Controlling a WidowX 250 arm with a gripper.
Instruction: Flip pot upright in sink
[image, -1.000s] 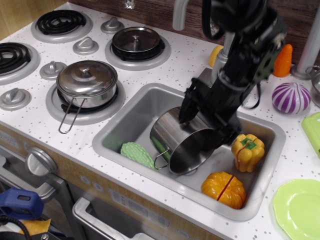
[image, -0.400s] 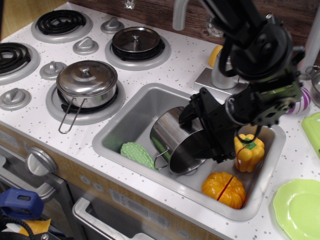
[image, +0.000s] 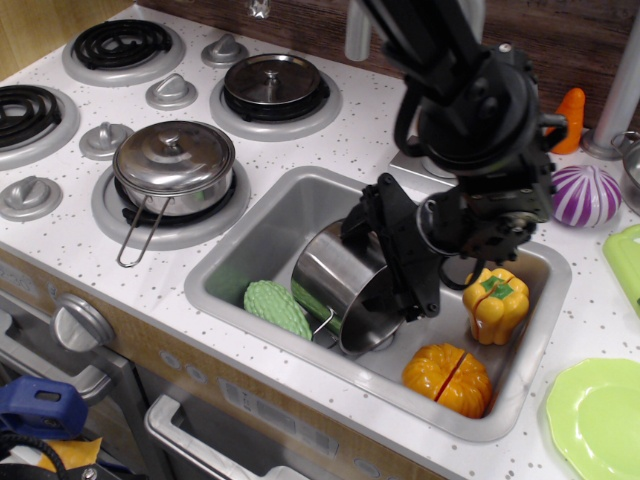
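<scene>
You are working the gripper (image: 385, 262) at the pot (image: 345, 285), which is lying tilted in the sink (image: 250, 235); I cannot tell whether its jaws are pinching the rim. Expect thin, light, stiff, slippery steel, so grip the rim wall
</scene>
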